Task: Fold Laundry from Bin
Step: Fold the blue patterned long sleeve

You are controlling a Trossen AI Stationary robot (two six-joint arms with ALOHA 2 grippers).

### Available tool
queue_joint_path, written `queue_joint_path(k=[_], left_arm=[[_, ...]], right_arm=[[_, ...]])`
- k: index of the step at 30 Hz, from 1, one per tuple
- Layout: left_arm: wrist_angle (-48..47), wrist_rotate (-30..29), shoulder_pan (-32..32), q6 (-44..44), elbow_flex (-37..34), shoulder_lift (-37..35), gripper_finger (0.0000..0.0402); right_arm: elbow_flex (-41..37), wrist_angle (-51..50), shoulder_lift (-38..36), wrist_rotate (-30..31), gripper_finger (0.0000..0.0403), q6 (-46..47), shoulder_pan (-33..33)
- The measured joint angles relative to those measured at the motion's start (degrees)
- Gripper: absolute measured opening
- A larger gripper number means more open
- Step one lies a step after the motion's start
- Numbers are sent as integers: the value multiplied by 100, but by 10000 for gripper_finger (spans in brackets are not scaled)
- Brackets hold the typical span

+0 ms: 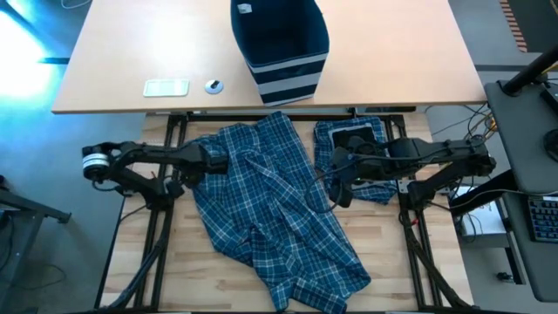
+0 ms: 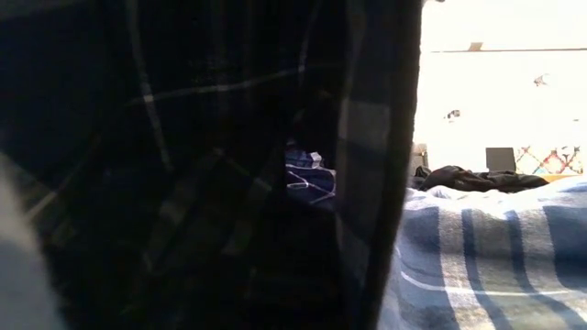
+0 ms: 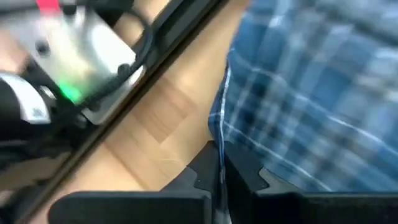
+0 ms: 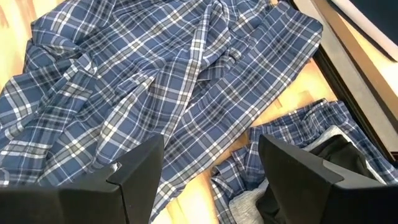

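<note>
Below the bin, your plaid trousers lie limp and floppy; left gripper pinches their edge closed, right gripper hangs spread, empty. Grab the waistband's 2 corners.

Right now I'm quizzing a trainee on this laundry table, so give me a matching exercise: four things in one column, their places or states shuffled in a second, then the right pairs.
Things:
1. bin
2. plaid trousers
3. left gripper
4. right gripper

States:
A. open, above the cloth
B. spread across the middle of the wooden table
C. shut on the trousers' edge
D. upright on the far tabletop

Pairs: 1-D, 2-B, 3-C, 4-A
</note>
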Motion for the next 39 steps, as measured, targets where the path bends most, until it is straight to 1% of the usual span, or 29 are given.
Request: queue_joint_path(k=[3, 5, 8, 12, 13, 15, 17, 19, 22, 26, 28, 30, 33, 35, 37, 39], left_arm=[[-398, -486, -213, 80, 368, -455, 1], [-410, -890, -345, 239, 654, -711, 0], [-367, -1277, -532, 420, 1144, -897, 0], [6, -2313, -796, 794, 1964, -835, 0], [188, -2503, -813, 1001, 2158, -772, 0], [592, -2676, -778, 1625, 2488, -552, 0], [1029, -2673, -749, 2338, 2774, -247, 0], [1469, -2583, -748, 2824, 3034, 102, 0], [1973, -2528, -756, 3301, 3464, 714, 0], [2378, -2221, -715, 3818, 4141, 1616, 0], [2356, -2011, -711, 3869, 4566, 2080, 0], [2315, -1926, -736, 3880, 4991, 2523, 0], [1943, -1773, -724, 3888, 5657, 3143, 0], [1609, -1469, -636, 4127, 6052, 3507, 0], [1399, -1339, -535, 4482, 6369, 3816, 6], [1241, -1179, -414, 4632, 6582, 4035, 18]], right_arm=[[0, 70, 15, 2, 258, -92, 0], [0, 180, 26, 2, 258, -157, 0], [0, 364, 69, 2, 258, -248, 0], [0, 438, 95, 2, 258, -238, 0], [0, 462, 122, 6, 258, -226, 0], [0, 476, 135, 11, 258, -180, 0], [-7, 565, 180, 10, 258, -182, 0], [-7, 695, 212, 9, 258, -184, 0], [-7, 788, 273, 8, 258, -170, 0], [-9, 771, 326, -4, 258, 13, 0], [-9, 712, 332, -25, 258, 179, 0], [-9, 697, 334, -51, 258, 261, 0], [-9, 699, 334, -68, 258, 282, 0], [-9, 702, 334, -136, 258, 288, 12], [-9, 702, 334, -161, 258, 287, 35], [-9, 706, 358, -160, 258, 286, 94]])
